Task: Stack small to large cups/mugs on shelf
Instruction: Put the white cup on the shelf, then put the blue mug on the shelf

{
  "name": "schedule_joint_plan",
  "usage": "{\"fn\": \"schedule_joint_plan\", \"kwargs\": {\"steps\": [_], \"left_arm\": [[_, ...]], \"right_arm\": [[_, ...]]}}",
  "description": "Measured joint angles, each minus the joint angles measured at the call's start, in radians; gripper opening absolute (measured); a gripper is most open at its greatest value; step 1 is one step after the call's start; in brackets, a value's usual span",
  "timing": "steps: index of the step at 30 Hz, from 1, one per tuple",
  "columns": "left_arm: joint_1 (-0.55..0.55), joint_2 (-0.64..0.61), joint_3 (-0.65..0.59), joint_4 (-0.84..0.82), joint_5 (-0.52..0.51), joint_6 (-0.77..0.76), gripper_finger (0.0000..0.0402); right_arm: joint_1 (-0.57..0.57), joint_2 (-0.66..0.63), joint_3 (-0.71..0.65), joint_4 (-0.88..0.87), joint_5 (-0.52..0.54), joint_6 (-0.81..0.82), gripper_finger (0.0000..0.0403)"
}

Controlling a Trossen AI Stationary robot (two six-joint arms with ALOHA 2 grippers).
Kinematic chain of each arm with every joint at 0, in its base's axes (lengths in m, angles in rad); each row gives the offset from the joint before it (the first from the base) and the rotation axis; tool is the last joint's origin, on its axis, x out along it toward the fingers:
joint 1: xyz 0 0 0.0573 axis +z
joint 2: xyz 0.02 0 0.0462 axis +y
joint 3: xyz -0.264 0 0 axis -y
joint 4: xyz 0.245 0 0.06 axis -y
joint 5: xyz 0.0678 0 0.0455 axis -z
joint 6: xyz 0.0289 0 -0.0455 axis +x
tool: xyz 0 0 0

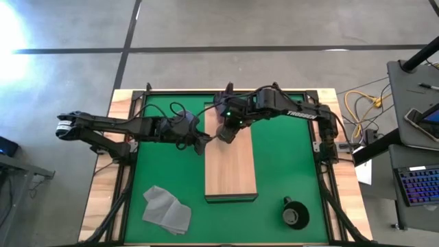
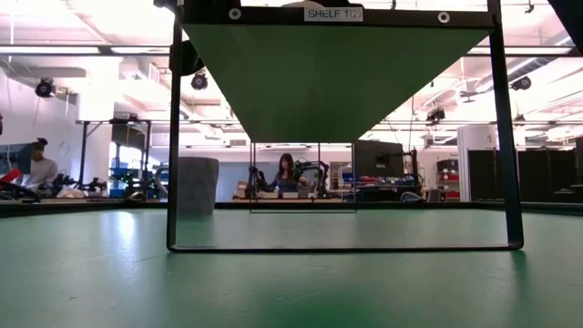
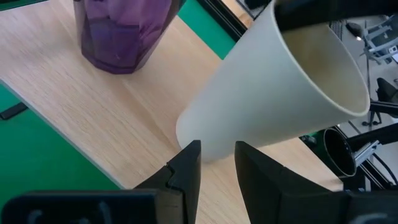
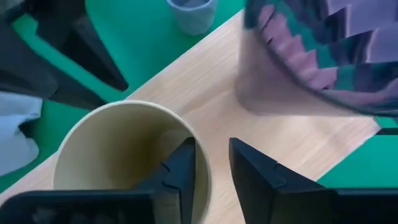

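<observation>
1 cream-yellow cup [image 4: 118, 155], upright on the shelf [image 1: 230, 171], has its rim between the right tool's parted fingers.

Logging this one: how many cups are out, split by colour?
purple ribbed tumbler: 1
cream cup: 1
lavender-grey cup: 1
black mug: 1
Total: 4

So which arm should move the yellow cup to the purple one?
Right. The right claw is part open around the rim of the cream cup, which stands upright beside the purple tumbler. The left claw is open, just by the cup's base.
</observation>
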Motion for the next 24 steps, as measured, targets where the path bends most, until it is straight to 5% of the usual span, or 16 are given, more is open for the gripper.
{"fn": "schedule_joint_plan", "kwargs": {"steps": [14, 24], "left_arm": [[0.0, 0.0, -0.019, 0.0, -0.002, -0.003, 0.0084], [-0.028, -0.015, -0.019, -0.048, 0.006, -0.009, 0.0084]], "right_arm": [[-0.005, -0.035, 0.036, -0.057, 0.022, 0.001, 0.0096], [0.109, -0.206, 0.034, -0.175, -0.027, 0.077, 0.0105]]}}
